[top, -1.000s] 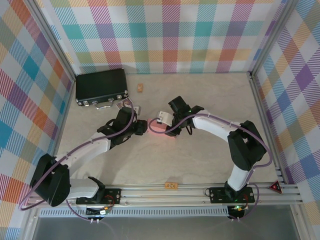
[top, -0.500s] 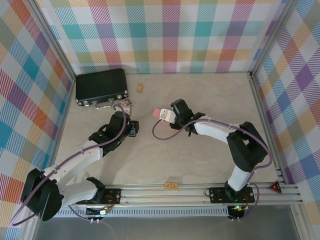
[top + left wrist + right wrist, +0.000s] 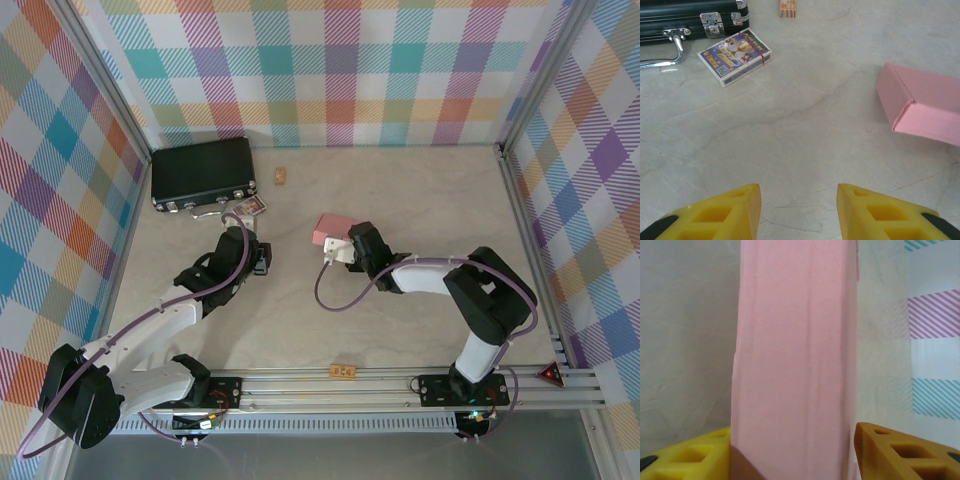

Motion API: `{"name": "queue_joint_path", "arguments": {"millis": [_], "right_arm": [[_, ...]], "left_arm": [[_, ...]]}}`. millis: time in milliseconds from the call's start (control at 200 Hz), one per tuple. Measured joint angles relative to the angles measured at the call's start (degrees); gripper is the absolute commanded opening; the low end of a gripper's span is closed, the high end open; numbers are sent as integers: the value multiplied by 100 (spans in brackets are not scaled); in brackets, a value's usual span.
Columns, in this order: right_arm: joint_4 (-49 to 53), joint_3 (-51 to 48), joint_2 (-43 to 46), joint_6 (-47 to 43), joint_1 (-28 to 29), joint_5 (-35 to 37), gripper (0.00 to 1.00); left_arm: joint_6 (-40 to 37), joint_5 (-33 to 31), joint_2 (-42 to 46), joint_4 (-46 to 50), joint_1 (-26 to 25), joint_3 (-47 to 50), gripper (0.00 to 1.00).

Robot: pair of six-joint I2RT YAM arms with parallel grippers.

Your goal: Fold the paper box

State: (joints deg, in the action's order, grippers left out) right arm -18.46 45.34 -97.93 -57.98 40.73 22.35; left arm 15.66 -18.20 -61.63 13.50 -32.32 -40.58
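The black case (image 3: 203,172) lies at the far left corner of the tabletop (image 3: 420,190), latches and handle facing the arms. The paper box (image 3: 330,228) lies on the tabletop well to the right of the case and somewhat nearer the arms; it is formed into a closed rectangular shape, and the left wrist view (image 3: 920,105) shows one long face and one end face. A pack of cards (image 3: 250,207) lies just beside the case's near right corner, and a small wooden block (image 3: 281,177) lies just right of the case. The left hand (image 3: 260,262) hovers nearer the arms than the case, between the pack of cards and the paper box but apart from both. Its yellow fingers (image 3: 740,210) are spread with bare tabletop between them. The right hand (image 3: 338,248) sits at the end of the paper box that points away from the case. In the right wrist view the box (image 3: 795,350) runs between the two fingers (image 3: 900,450), each finger lying at one long edge. Whether they pinch the box or merely flank it cannot be told.
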Motion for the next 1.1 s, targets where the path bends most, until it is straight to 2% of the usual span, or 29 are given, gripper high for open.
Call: {"name": "queue_joint_path", "arguments": {"millis": [120, 345, 570, 685, 805, 855, 980, 1100], "right_arm": [[26, -144, 90, 85, 61, -57, 70], [533, -284, 420, 372, 94, -435, 74], [911, -286, 1088, 1241, 52, -743, 74], [872, -286, 1355, 1851, -76, -555, 74], [807, -345, 1582, 2581, -461, -258, 74], [813, -402, 1729, 2929, -710, -162, 74], [922, -511, 2094, 3858, -1515, -85, 76], [984, -693, 2435, 4769, -2356, -297, 78]], "left_arm": [[0, -66, 0, -2, 0, 11, 44], [0, -103, 22, -2, 0, 94, 45], [24, -341, 31, 2, 2, 107, 64], [-20, -682, 11, 0, 39, 144, 80], [-151, -1187, -264, 2, 151, 179, 96], [-214, -1351, -442, -15, 275, 179, 100], [-503, -1611, -903, -81, 715, 184, 100], [-955, -1589, -1147, -601, 984, 315, 100]]}}
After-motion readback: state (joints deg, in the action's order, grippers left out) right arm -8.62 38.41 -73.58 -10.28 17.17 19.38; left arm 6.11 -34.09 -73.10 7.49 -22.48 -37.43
